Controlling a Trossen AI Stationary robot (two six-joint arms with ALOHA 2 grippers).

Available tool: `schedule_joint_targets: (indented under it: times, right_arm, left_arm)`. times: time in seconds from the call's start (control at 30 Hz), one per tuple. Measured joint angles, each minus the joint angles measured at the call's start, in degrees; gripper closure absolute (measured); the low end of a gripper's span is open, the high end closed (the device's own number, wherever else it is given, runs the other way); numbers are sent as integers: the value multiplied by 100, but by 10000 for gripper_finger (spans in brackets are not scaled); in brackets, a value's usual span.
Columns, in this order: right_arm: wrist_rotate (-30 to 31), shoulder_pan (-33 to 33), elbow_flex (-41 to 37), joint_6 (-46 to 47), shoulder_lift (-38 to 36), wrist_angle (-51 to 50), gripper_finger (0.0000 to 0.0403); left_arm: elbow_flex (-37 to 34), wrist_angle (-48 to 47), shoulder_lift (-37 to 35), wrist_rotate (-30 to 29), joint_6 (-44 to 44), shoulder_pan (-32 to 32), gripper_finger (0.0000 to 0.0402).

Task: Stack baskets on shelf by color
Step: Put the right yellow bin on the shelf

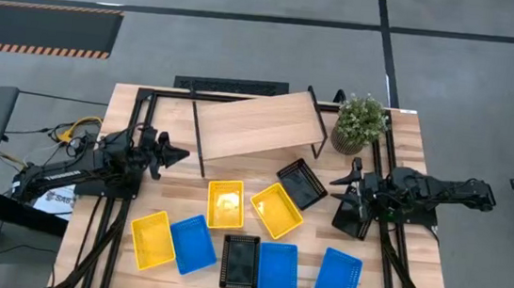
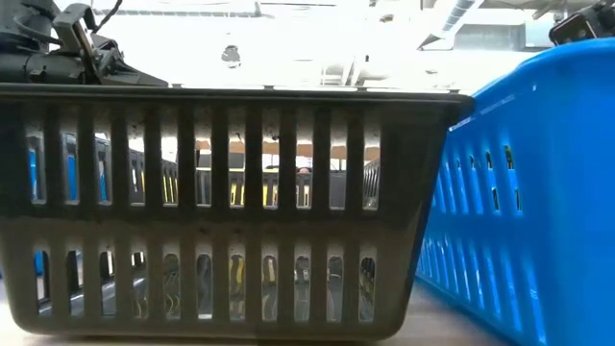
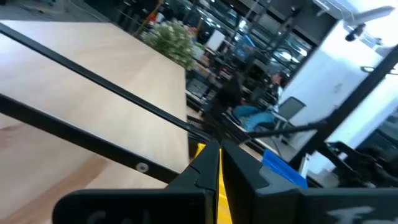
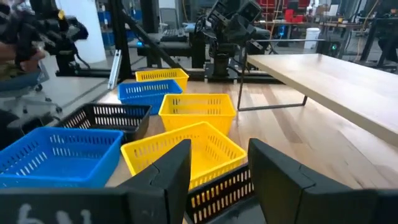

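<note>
The shelf stands at the table's far side, its board bare. Several baskets rest on their bases on the tabletop in front of it. Yellow ones; blue ones; black ones. My left gripper hovers shut by the shelf's left leg. My right gripper is open, just right of the far black basket, with a yellow basket beyond it.
A potted plant stands at the shelf's right end. Black frame rails run along both table sides under the arms. In the low view a black basket and a blue one fill the picture. Bare tabletop lies between shelf and baskets.
</note>
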Motion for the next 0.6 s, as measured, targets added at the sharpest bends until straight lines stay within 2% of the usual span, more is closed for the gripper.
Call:
schedule_joint_targets:
  times: [0.23, 0.37, 0.6]
  right_arm:
    - [-1, 0, -5, 2082, 0, 543, 219]
    - [5, -41, -2, 2156, -1, 581, 219]
    - [22, -44, 4, 2125, 1, 1324, 219]
  left_arm:
    - [0, 59, 0, -101, -465, 0, 397]
    - [0, 54, -2, -369, -638, 0, 397]
    - [0, 65, 0, -805, -853, 0, 397]
